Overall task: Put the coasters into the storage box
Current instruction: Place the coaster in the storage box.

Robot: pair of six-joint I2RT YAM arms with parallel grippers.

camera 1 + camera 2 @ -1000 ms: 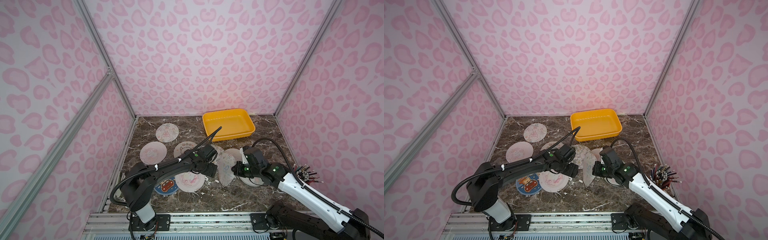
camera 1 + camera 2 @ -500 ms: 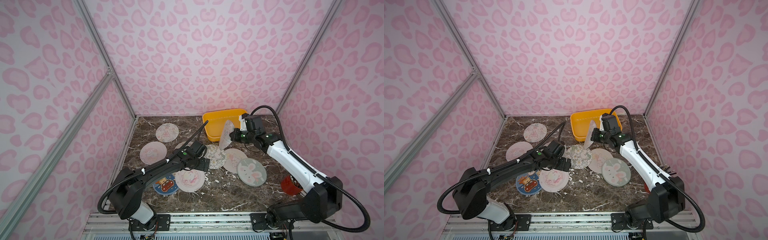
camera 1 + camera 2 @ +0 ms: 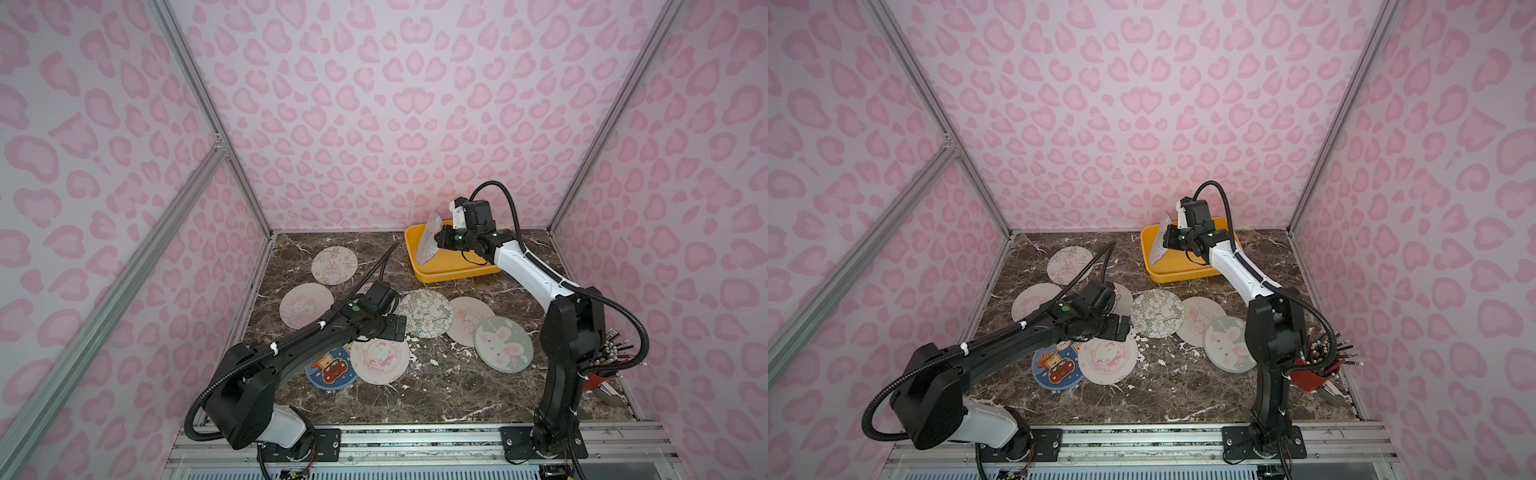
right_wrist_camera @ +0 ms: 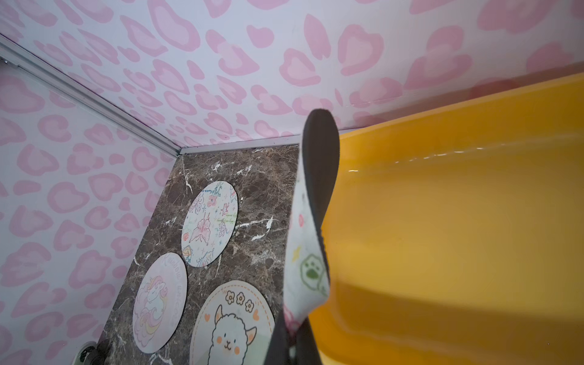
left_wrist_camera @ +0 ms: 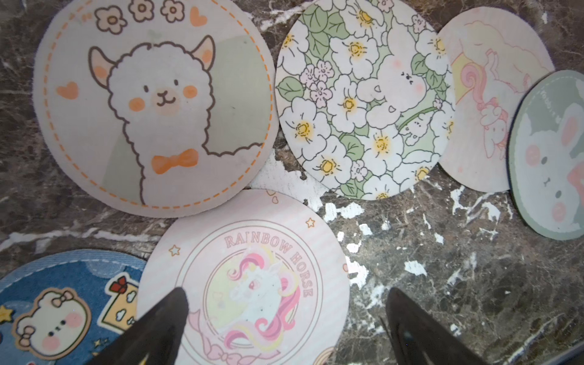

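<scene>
Item: one coaster (image 3: 429,239), stood on edge and pinched tight in the right gripper (image 3: 437,242), over the left end of the box (image 3: 457,275). Whether its lower rim touches the box floor I cannot tell. No coaster is seen lying in the box. On the counter (image 3: 436,386): eight coasters flat, some overlapping. Also: left gripper (image 5: 284,319), jaws wide, empty, above the rainbow-horse coaster (image 5: 252,249). Step in hand, by my reckoning: drop-off of the first coaster. Next calls for leaning it inward, then release, lest it fall outside the rim.
</scene>
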